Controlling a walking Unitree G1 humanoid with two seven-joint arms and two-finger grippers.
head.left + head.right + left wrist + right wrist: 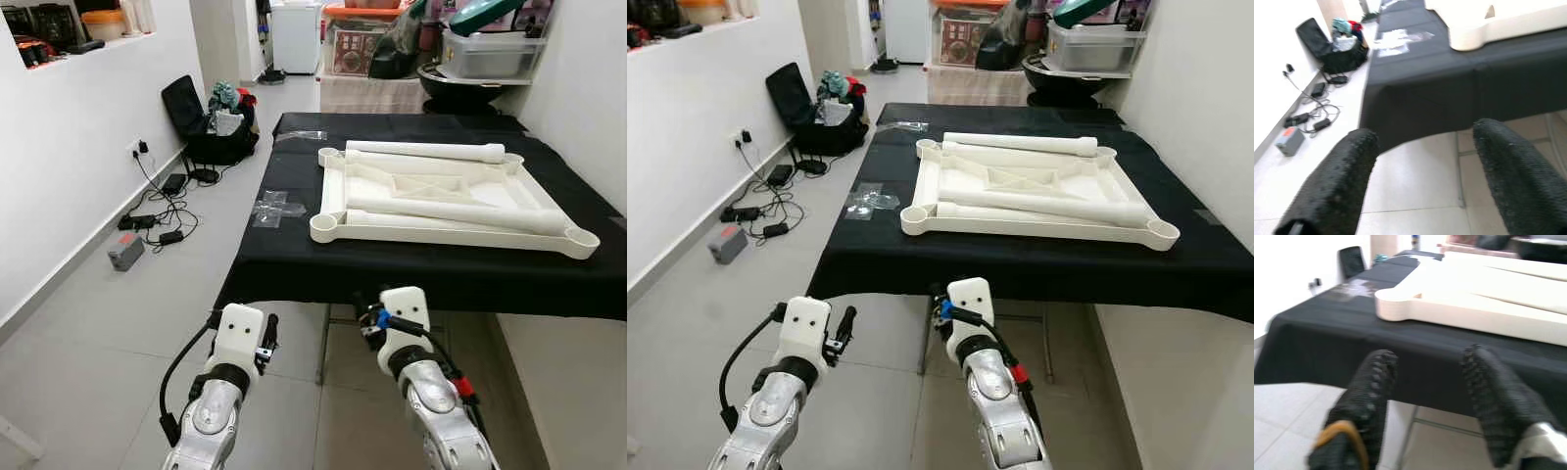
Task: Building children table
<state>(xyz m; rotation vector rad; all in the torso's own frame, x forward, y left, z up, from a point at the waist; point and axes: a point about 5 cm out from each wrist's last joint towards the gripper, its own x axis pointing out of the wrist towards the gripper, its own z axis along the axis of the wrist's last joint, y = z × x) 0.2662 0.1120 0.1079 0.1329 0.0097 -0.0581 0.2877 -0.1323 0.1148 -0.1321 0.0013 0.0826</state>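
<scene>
We are approaching with the left tool [1420, 171] and right tool [1425, 396] spread empty below the table [294, 264]; the tabletop [431, 191], carrying loose legs [441, 211], needs square reaching.

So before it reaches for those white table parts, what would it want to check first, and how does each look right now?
1. Left hand free: ok, fingers apart, nothing between them.
2. Right hand free: ok, open and holding nothing.
3. Tabletop lying flat, upside down, on the black cloth: ok.
4. Two legs within sight: ok, both lie loose across the tabletop.
5. Hands near enough: not ok, both hang below the cloth's front edge.
6. Other two legs: cannot tell where they are.
</scene>
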